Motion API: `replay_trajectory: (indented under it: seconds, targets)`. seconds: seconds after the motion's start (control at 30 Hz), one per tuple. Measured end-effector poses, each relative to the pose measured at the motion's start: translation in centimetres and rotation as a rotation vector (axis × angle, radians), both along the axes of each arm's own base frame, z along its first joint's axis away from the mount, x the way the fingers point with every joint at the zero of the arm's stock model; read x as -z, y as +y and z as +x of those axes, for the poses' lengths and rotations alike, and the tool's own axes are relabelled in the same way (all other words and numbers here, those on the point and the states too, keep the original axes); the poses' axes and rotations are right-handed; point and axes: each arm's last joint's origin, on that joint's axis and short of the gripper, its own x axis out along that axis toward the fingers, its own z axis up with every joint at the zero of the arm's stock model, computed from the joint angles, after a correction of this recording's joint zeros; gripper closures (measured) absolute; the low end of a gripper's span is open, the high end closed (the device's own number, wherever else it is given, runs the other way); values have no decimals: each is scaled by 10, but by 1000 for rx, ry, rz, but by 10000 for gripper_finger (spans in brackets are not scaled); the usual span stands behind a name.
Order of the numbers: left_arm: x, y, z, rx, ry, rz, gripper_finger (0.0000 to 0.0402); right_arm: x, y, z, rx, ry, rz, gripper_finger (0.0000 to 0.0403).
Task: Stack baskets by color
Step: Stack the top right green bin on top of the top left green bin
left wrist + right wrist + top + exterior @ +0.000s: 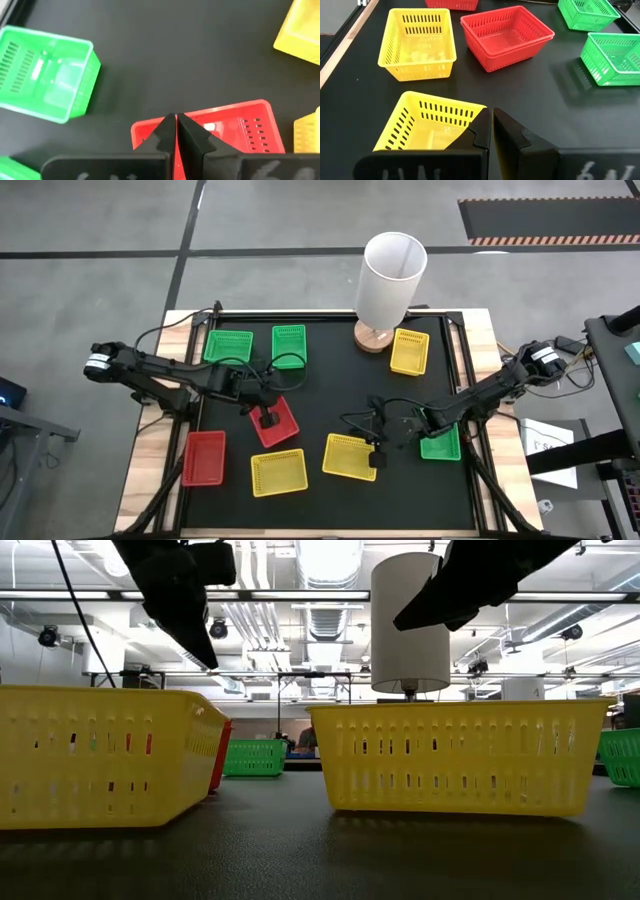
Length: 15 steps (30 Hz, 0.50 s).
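— Tool positions are asked for first: where is each one placed?

— Both tools are clenched with nothing gripped. The left tool (268, 420) is held over the middle red basket (275, 422), which in the right wrist view looks like two nested ones. The right tool (377, 459) is poised at the near-right corner of a yellow basket (349, 457).

— Which relation is the next move judged to turn on?

— For the right arm, the yellow basket lies directly under and to the left of its tool, tilted on the worktop (330, 390), with its long axis running left to right. A second yellow basket (278, 473) lies just to the left of it, while the third (409, 351) sits well apart by the white cylinder (391, 280).

— And the nearer arm?

— The right arm is nearer to that yellow pair. The lone red basket (204, 457) at the front left is nearer to the left arm. Two green baskets (228, 346) (289, 346) lie at the back left, one (441, 445) at the right edge.
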Motion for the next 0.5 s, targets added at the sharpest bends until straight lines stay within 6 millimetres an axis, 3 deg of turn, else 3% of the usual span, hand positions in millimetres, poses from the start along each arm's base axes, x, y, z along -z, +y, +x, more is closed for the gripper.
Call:
replay_trajectory:
  seconds: [0.27, 0.5]
  targets:
    - [4, 2, -6, 344, 175, 207, 391, 0, 1, 0, 10, 2, 21, 342]
    - [6, 15, -9, 539, 292, 328, 297, 3, 0, -2, 31, 33, 40, 283]
